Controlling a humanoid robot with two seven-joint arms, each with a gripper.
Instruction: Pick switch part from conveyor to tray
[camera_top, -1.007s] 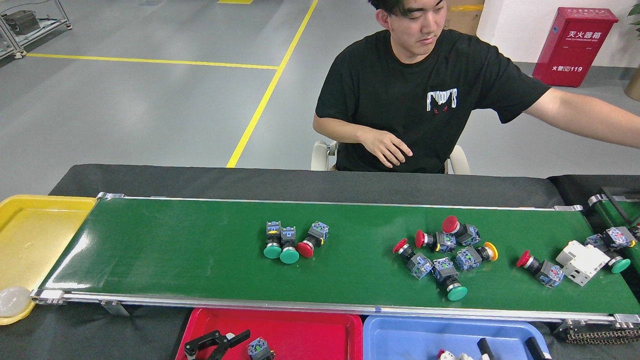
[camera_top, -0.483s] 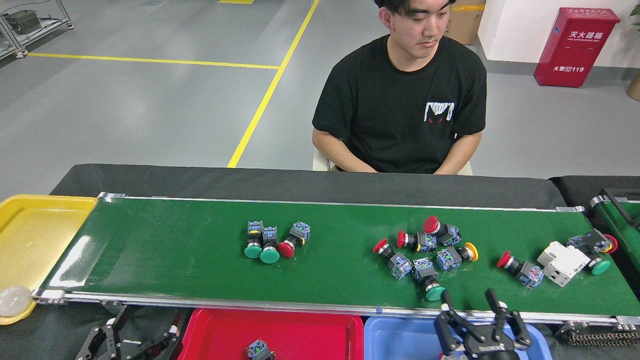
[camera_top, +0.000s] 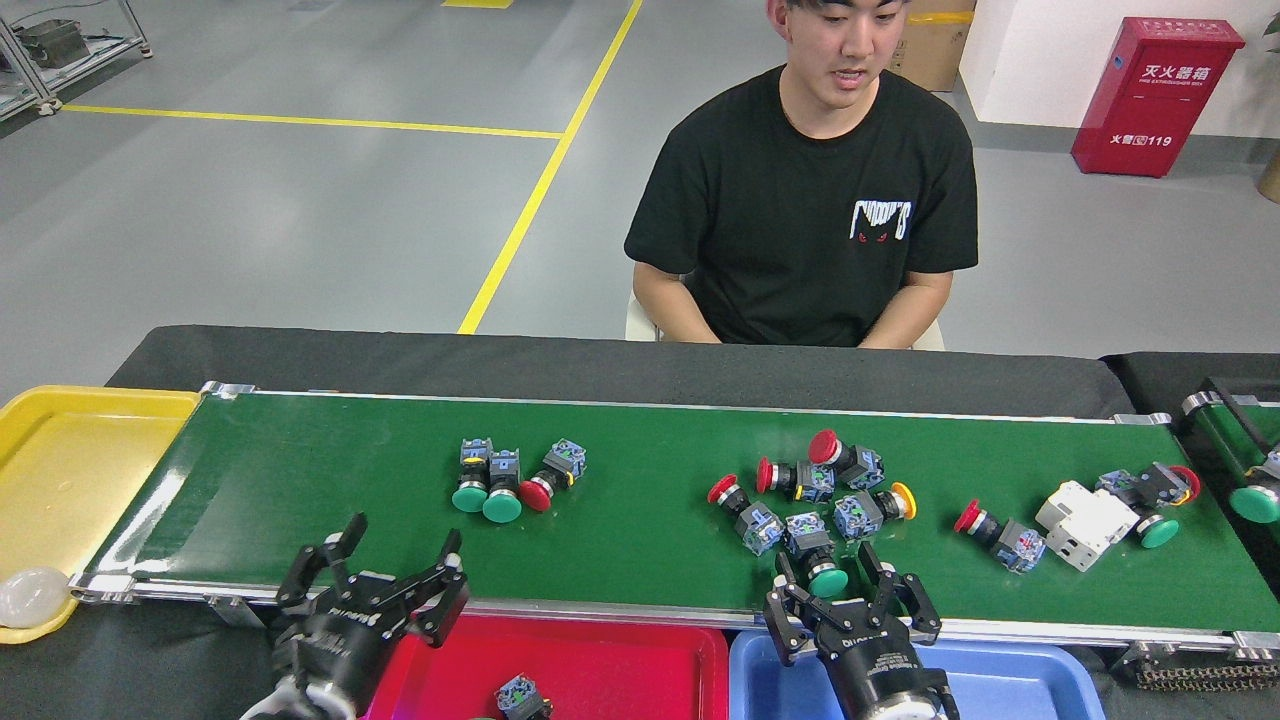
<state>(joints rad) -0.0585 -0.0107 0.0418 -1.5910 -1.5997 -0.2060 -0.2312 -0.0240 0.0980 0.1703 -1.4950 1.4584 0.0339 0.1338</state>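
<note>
The conveyor (camera_top: 300, 480) is a wide dark-green belt carrying several switch parts. Three lie together left of centre (camera_top: 502, 492), and a bigger cluster with red, yellow and green caps (camera_top: 810, 480) lies right of centre. My right gripper (camera_top: 830, 572) stands open at the belt's near edge, its fingers either side of a green-capped switch part (camera_top: 828, 578) without closing on it. My left gripper (camera_top: 400, 545) is open and empty over the near rail. Below the rail sits the red tray (camera_top: 620, 655) holding one switch part (camera_top: 520, 695), with the blue tray (camera_top: 1010, 680) beside it.
A yellow tray (camera_top: 70, 470) with a pale round object (camera_top: 25, 597) sits at the belt's left end. A white block (camera_top: 1080, 520) and more switches lie at the right end. A second narrow belt (camera_top: 1240, 430) is at far right. A person (camera_top: 810, 210) sits behind the table.
The switch parts have moved left along the belt. Both grippers rose from below to the near rail, and the right one shifted left around the green-capped switch.
</note>
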